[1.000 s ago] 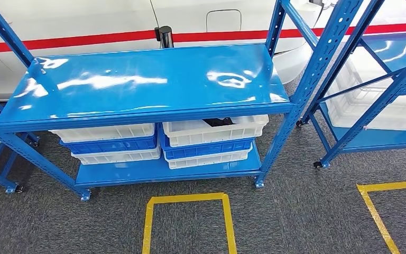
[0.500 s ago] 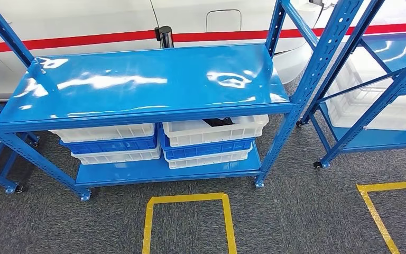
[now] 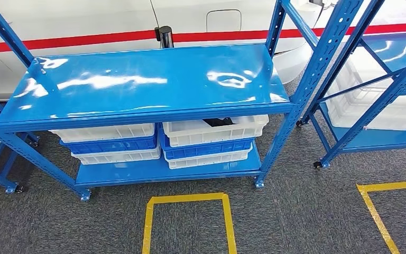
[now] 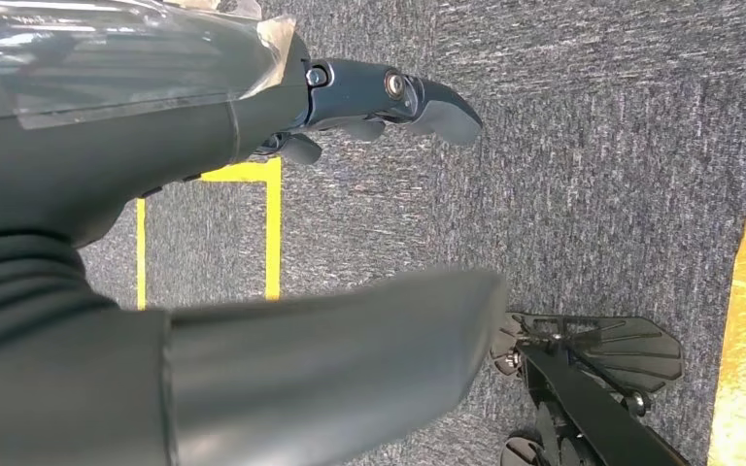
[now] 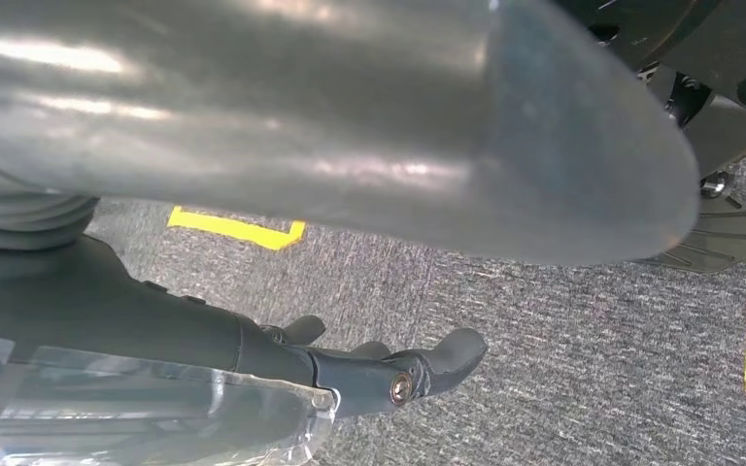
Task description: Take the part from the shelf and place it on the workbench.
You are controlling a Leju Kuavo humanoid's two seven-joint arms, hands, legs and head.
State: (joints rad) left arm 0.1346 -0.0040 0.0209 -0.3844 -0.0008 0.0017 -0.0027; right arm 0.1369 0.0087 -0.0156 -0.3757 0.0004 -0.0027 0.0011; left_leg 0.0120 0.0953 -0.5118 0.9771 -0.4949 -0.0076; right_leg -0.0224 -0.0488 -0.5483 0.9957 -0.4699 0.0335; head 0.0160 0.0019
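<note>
shelf [image 3: 137,84]: blue steel rack straight ahead in the head view; glossy top board bare, lower board carries two stacks of crates
crates: left stack [image 3: 108,143] and right stack [image 3: 211,143], white and blue alternating, side by side under the top board
part [image 3: 218,122]: a dark shape lies in the top white crate of the right stack, toward its back edge; judged to be the task's thing, though too little shows to name it
workbench: cannot place it from these views
left hand [image 4: 282,223]: hangs over grey carpet, thumb and darker fingers apart, nothing between them
right hand [image 5: 369,262]: hangs over carpet likewise, fingers spread away from the thumb, holds nothing
floor marks: yellow tape box [image 3: 187,222] on the carpet in front of the shelf's front edge; second tape corner [image 3: 386,206] off to the right
stage: both hands empty and low with the dark shape in the crate; fits standing before a pick
doing it well: the gap between the top board's front edge and the crate rim is shallow, so reach in low and flat, clear the rim, close on the part's body rather than an edge
hidden: most of the part sits under the top board; its shape, size and grip points cannot be read; contents of the left stack not visible; neighbouring rack [image 3: 380,95] at right is cut off by the frame
</note>
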